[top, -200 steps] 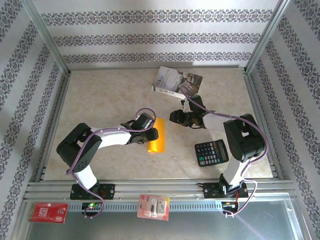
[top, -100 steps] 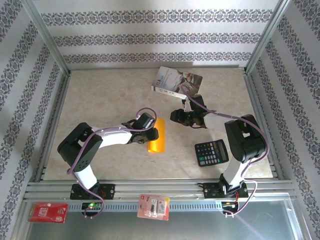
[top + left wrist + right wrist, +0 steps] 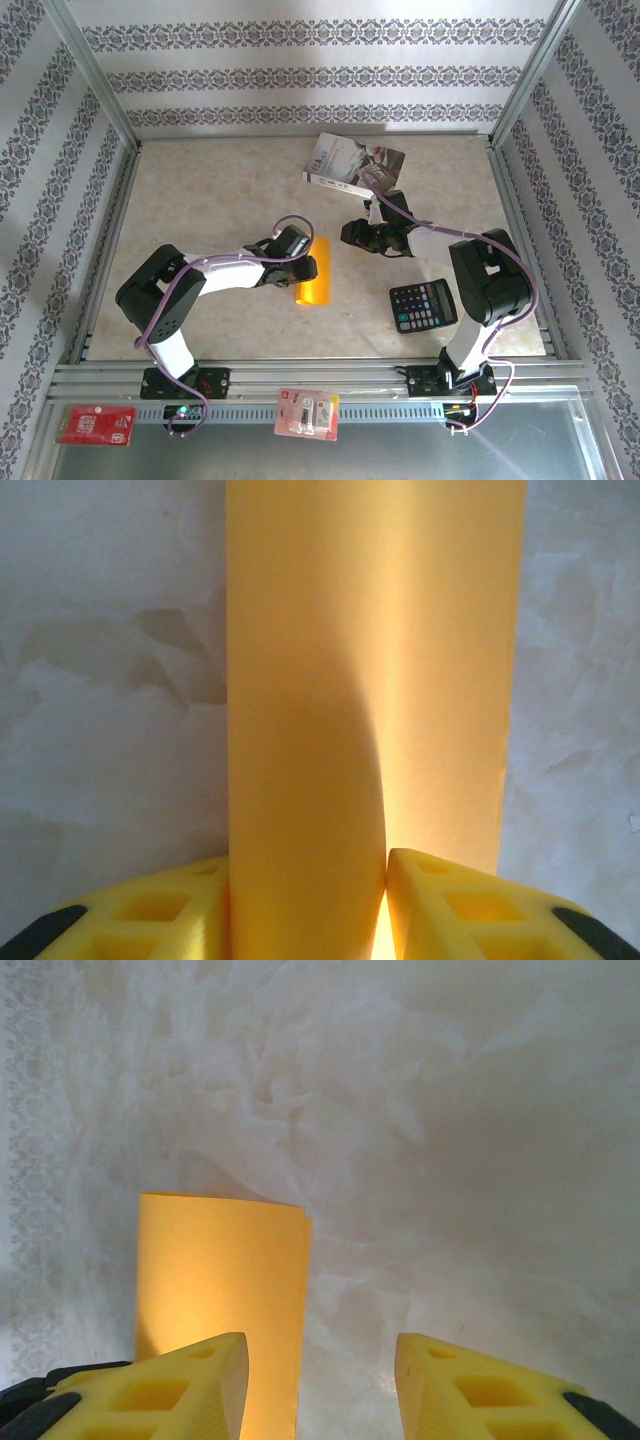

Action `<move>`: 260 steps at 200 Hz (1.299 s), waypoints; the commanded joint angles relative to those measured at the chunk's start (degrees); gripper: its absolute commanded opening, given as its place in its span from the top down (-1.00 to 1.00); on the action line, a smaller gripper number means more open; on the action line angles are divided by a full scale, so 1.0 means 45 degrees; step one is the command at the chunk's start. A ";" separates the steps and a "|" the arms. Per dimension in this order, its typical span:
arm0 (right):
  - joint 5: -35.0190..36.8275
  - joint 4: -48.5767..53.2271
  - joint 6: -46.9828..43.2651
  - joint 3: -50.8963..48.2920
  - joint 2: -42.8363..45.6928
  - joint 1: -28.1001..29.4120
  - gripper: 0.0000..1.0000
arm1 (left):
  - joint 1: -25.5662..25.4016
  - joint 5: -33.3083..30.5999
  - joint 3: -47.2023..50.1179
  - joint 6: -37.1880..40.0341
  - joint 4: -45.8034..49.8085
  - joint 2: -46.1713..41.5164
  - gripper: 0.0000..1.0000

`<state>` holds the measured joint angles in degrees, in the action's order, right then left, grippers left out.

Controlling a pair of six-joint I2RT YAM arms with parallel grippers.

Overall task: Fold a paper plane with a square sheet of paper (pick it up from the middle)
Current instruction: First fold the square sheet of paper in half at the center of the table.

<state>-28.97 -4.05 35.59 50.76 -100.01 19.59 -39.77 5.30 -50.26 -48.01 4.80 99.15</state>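
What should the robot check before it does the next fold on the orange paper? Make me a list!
1. The left gripper has the square sheet of paper pinched between its fingers: ok.
2. The right gripper is open and empty: ok.
3. The right gripper is lined up with the paper: not ok, the paper lies left of its gap.
4. The fold is pressed flat: not ok, it looks rounded.
5. The calculator and book sit apart from the paper: ok.

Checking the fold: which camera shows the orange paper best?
Left wrist: the orange paper is close up, bowed, pinched in the jaws of the left gripper. Top external shows it small; right wrist, one end.
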 commanded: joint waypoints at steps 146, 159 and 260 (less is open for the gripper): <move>-0.0076 0.0120 -0.0214 -0.0127 0.0193 -0.0131 0.16 | -0.0088 -0.0672 0.0386 0.0388 0.0555 0.1459 0.17; -0.0114 0.0104 -0.0183 -0.0138 0.0210 -0.0124 0.18 | -0.0088 -0.0672 0.0427 0.0389 0.0510 0.1443 0.17; -0.0241 0.0009 -0.0078 -0.0151 0.0144 -0.0077 0.30 | -0.0093 -0.0650 0.0515 0.0277 0.0337 0.1621 0.15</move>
<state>-29.04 -4.08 35.64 50.70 -100.01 19.59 -39.79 5.30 -50.54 -47.62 5.13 100.07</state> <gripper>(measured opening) 0.357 0.421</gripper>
